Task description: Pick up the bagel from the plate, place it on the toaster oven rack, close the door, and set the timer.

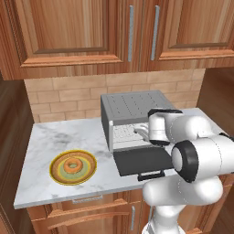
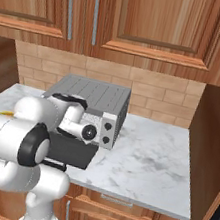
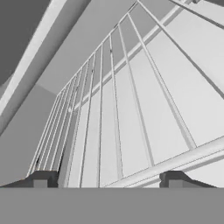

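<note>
The bagel (image 1: 72, 165) lies in the middle of the plate (image 1: 54, 172) on the left of the counter, well away from the hand. The toaster oven (image 1: 132, 105) stands with its door (image 1: 141, 161) folded down flat towards me, black handle at the front. My gripper (image 1: 139, 132) reaches into the cavity just above the toaster oven rack (image 1: 123, 133). In the hand view the gripper (image 3: 107, 181) is open, its fingertips (image 3: 41, 179) wide apart. The rack's (image 3: 131, 109) wires run away from them, and its front bar crosses between the tips. Nothing is held.
The marble counter (image 1: 50, 137) ends at a front edge just below the plate and the door. A brick backsplash and wooden wall cabinets stand behind. Two round knobs (image 2: 108, 127) sit on the oven's right front panel. Bare counter (image 2: 149, 159) stretches to the oven's right.
</note>
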### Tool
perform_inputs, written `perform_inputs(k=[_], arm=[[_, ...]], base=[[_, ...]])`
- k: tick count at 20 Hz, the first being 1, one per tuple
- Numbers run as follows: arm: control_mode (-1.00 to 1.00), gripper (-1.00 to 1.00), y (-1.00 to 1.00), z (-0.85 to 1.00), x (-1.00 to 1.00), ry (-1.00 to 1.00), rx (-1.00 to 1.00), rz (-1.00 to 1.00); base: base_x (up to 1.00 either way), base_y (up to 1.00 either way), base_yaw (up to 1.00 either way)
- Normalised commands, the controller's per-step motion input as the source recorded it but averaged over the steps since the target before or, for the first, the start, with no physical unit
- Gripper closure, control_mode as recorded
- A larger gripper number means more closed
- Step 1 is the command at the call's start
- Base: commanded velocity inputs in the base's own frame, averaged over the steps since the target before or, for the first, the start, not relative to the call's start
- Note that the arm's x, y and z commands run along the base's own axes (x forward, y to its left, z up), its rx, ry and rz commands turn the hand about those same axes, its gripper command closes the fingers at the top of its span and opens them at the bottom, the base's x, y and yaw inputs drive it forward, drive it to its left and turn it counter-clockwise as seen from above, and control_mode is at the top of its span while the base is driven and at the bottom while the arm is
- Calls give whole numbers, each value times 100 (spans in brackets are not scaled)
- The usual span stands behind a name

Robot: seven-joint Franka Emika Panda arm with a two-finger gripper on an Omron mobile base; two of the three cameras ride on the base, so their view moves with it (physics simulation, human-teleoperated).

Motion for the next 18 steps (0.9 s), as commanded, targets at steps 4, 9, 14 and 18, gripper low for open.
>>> perform_inputs(k=[4,9,14,18], arm=[[-100,100,2,-26,16,0,1,-3],[-100,100,2,-25,9,0,3,-1],[-100,100,0,-25,-4,0,2,0],[-100,100,0,-31,-36,2,0,0]], base=[[0,0,0],[0,0,0],[0,0,0],[0,0,0]])
